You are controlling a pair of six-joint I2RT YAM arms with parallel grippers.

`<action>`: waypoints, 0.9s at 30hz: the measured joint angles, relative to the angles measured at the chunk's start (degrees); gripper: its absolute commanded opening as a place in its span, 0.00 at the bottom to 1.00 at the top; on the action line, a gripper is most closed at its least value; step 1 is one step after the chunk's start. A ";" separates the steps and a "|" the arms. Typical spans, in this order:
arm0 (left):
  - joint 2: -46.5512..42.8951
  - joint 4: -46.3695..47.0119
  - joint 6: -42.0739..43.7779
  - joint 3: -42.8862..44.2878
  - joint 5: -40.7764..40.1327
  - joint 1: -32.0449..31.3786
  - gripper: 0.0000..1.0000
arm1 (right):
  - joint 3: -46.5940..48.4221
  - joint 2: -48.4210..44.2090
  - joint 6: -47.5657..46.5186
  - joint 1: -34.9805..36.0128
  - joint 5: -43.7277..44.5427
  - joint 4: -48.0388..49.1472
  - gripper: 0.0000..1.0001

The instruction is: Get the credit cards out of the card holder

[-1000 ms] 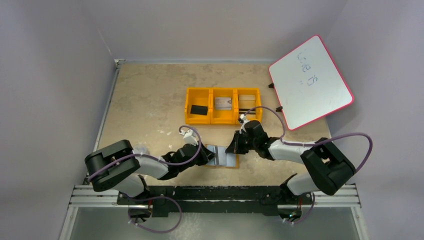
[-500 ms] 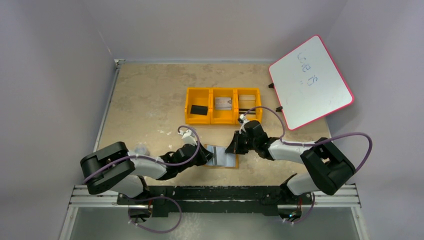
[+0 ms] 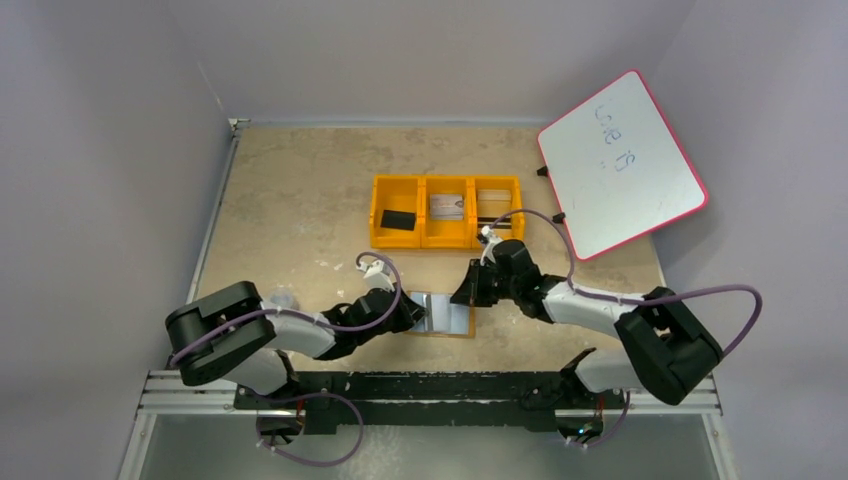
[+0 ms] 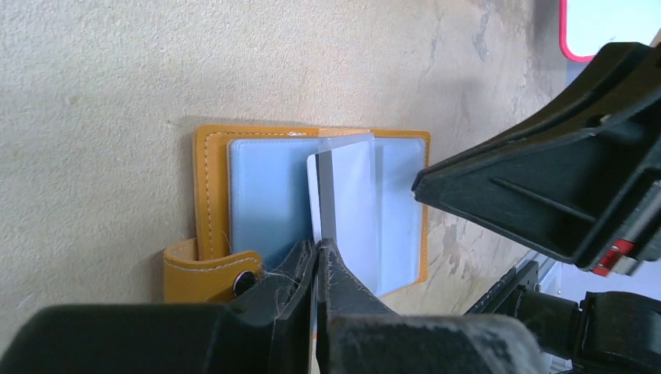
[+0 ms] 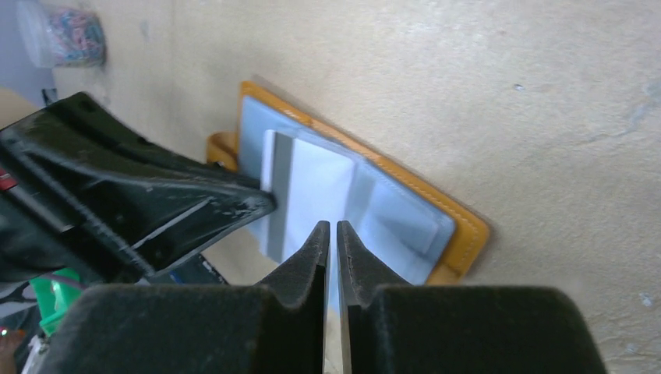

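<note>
Wrist cameras catch what overhead blurs: my left gripper (image 4: 318, 245) pinching a striped credit card (image 4: 347, 195) at the open card holder (image 4: 209, 187), 6 o'clock of the orange tray (image 3: 447, 243), right gripper (image 5: 332, 230) near-closed at its edge, hold unclear.

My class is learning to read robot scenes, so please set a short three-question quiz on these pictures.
1. True or false: the holder lies open on the table.
2. The left claw pinches: A a striped card; B a pen; C a coin.
3. Fill in: the orange tray has ___ compartments.
Key: 1 true; 2 A; 3 three.
</note>
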 measured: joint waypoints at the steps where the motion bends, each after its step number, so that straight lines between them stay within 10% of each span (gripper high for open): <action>1: 0.79 0.76 -0.11 0.00 0.04 0.00 0.00 | 0.00 -0.61 -0.11 0.00 -0.50 0.17 0.09; 27: -0.61 -2.51 0.02 0.59 -0.90 0.04 0.00 | 2.12 8.81 2.10 2.97 -0.98 4.76 0.00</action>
